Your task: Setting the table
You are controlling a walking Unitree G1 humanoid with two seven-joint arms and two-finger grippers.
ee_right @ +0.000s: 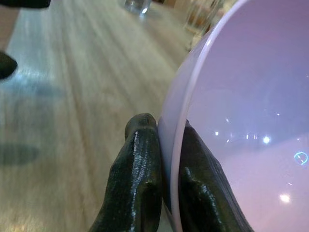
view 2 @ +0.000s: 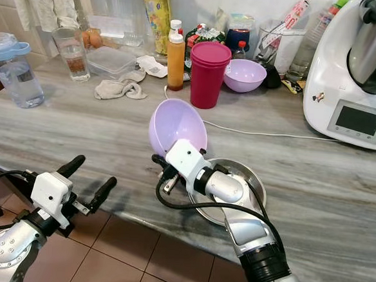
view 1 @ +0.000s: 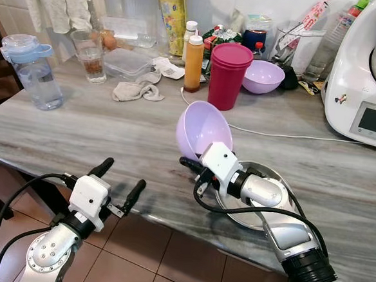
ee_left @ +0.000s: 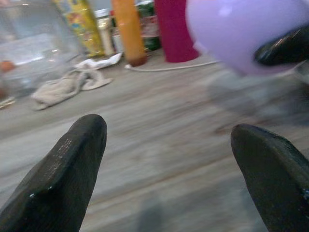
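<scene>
Left gripper [view 1: 122, 179] hovers at the near edge of the grey wood-grain countertop [view 1: 98, 131], fingers spread wide, nothing between them. Well beyond it on its left: water bottle with blue lid [view 1: 33, 71]. Further back: drinking glass [view 1: 91, 55], clear lidded container [view 1: 127, 62], crumpled cloth [view 1: 137, 90].

Right gripper [ee_right: 164, 145], just to the right of the left one, pinches the rim of a lilac bowl [view 1: 203, 129]: one finger inside, one outside, closed tight on the wall. The bowl is tipped on edge above the counter, its opening facing the robot. A metal dish [view 1: 264, 218] lies directly under the right wrist.

Behind this gripper: orange sauce bottle [view 1: 193, 62], magenta cups stacked [view 1: 229, 75], second lilac bowl [view 1: 263, 76]. Far to its right: white kitchen machine [view 1: 368, 76].
</scene>
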